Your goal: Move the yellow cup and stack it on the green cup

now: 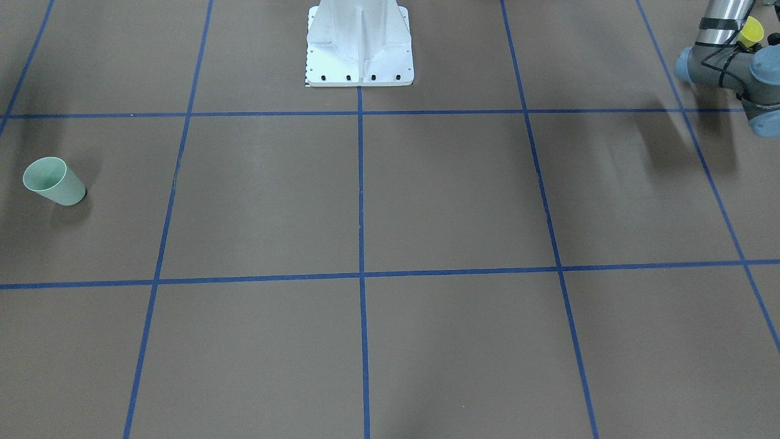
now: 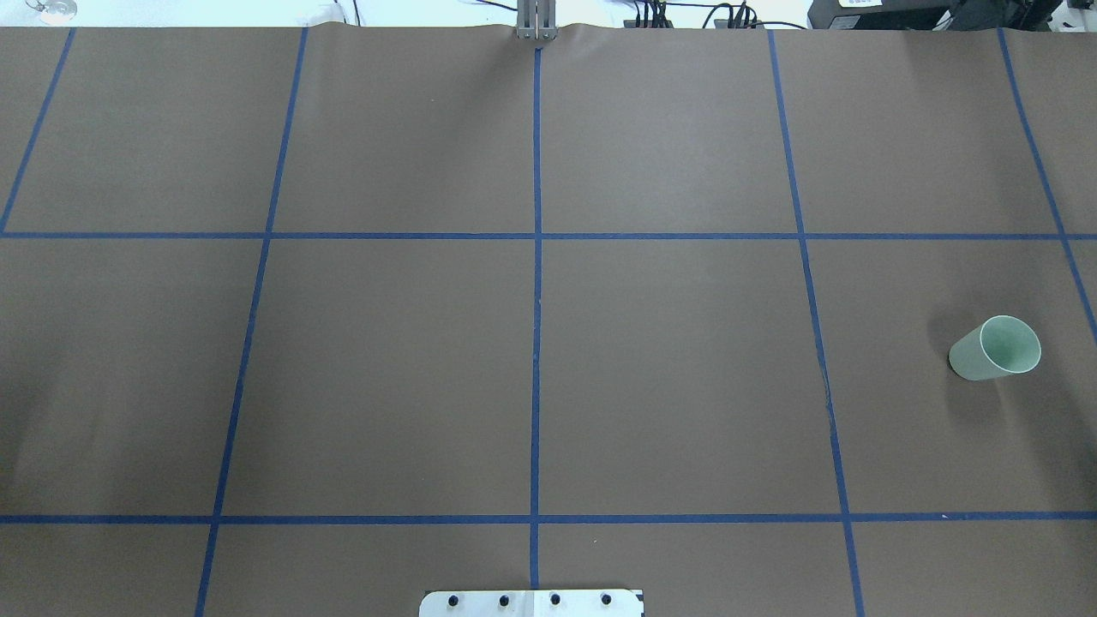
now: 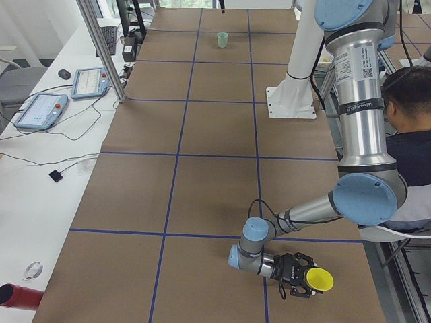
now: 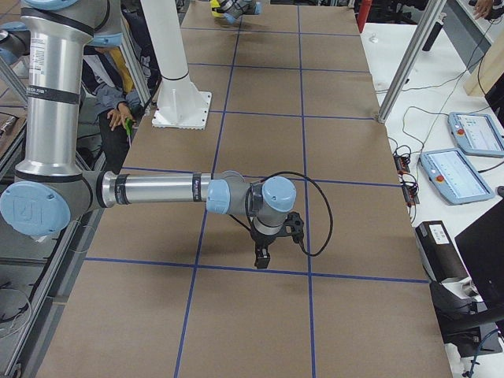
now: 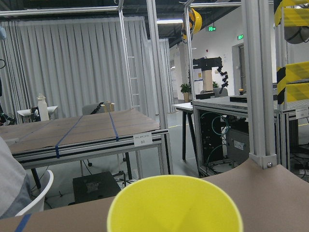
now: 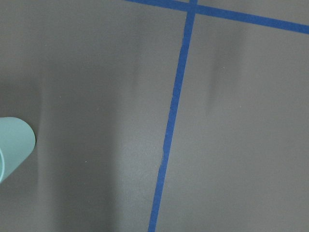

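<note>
- Yellow cup (image 3: 318,279) was out at the robot's left end of the table (image 2: 386,368), close to the robot-side edge, held upright with the mouth facing up.
- The left gripper (image 3: 302,276) had it: black fingers (image 3: 295,291) sat either side of the cup's body, clamped onto it. In the left wrist view the yellow rim filled the bottom of the frame, right under the lens.
- From across the table, the cup showed as a yellow sliver beside the left arm's grey joints (image 1: 719,64) in the top right corner.
- Green cup (image 2: 994,347) stood upright, mouth up, far over on the robot's right side, inside one taped square and well apart from the yellow one.
- The right gripper (image 4: 262,253) hung nose-down over the brown surface on a long, low forearm. Its fingers were apart.
- Its wrist camera looked straight down: the green cup just clipped the left edge, with a blue tape line (image 6: 169,125) running up the middle.
- White robot pedestal (image 1: 359,49) sat bolted at the table's centre edge.
- A seated person (image 3: 411,128) was behind the left arm, and two tablets (image 3: 40,111) lay on the white bench alongside.
</note>
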Available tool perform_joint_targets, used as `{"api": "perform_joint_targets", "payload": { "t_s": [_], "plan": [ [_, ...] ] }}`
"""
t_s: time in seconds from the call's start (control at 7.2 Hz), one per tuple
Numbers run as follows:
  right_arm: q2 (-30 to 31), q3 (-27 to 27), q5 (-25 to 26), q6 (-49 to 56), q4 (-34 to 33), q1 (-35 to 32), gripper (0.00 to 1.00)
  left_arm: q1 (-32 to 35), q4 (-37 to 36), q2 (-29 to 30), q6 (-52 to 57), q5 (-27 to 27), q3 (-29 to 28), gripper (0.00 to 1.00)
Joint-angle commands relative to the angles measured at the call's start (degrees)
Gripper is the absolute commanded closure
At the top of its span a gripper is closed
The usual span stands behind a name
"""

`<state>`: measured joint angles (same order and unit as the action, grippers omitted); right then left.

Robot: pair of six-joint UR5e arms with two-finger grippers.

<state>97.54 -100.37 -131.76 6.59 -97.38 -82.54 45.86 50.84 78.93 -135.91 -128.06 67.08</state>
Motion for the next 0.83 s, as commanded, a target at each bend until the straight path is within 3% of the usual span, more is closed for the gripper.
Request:
{"api": "perform_joint_targets", "payload": {
  "t_s": [0.0,0.42,0.69],
  "plan": [
    [-0.4,0.1,0.0,-0.3,0.0,0.4,0.00,0.0,-0.1,-3.4,2.3,1.7,3.6,0.70],
    [-0.8,0.1,0.0,-0.4,0.0,0.7,0.00,0.2,-0.5,-7.1,4.8,8.9,7.2,0.71],
    [-0.8,0.1,0.1,-0.5,0.0,0.8,0.00,0.5,1.4,-7.1,5.8,17.3,7.1,0.72]
  ]
}}
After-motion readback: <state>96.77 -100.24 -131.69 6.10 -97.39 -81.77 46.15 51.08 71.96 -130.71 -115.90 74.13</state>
